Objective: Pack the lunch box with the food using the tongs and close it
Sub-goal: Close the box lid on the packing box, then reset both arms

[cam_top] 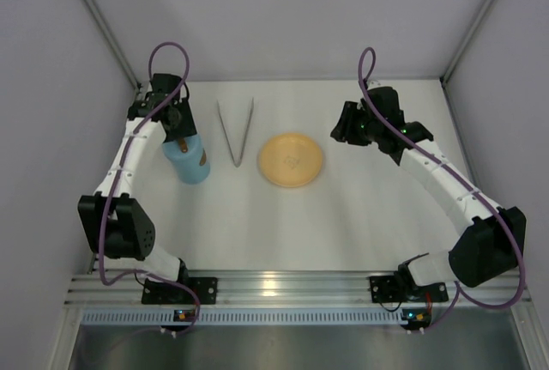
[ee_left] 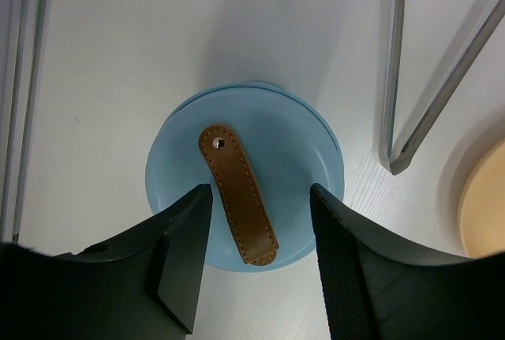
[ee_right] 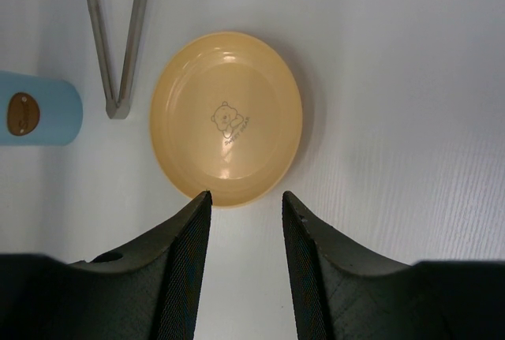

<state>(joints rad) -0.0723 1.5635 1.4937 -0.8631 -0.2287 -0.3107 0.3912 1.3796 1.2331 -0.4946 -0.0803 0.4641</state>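
Lunch box (cam_top: pixel 187 162) closed on white table (cam_top: pixel 360 215), grey walls (cam_top: pixel 283 9); left claw (ee_left: pixel 259 198), right claw (ee_right: pixel 246 198) half-open, empty.

Left gripper (cam_top: pixel 181 136) hangs at upper left, jaws parted; right gripper (cam_top: pixel 344 129) at upper right, jaws likewise parted.

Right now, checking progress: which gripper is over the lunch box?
The left gripper, open above the lidded lunch box; the right gripper is by the orange plate.
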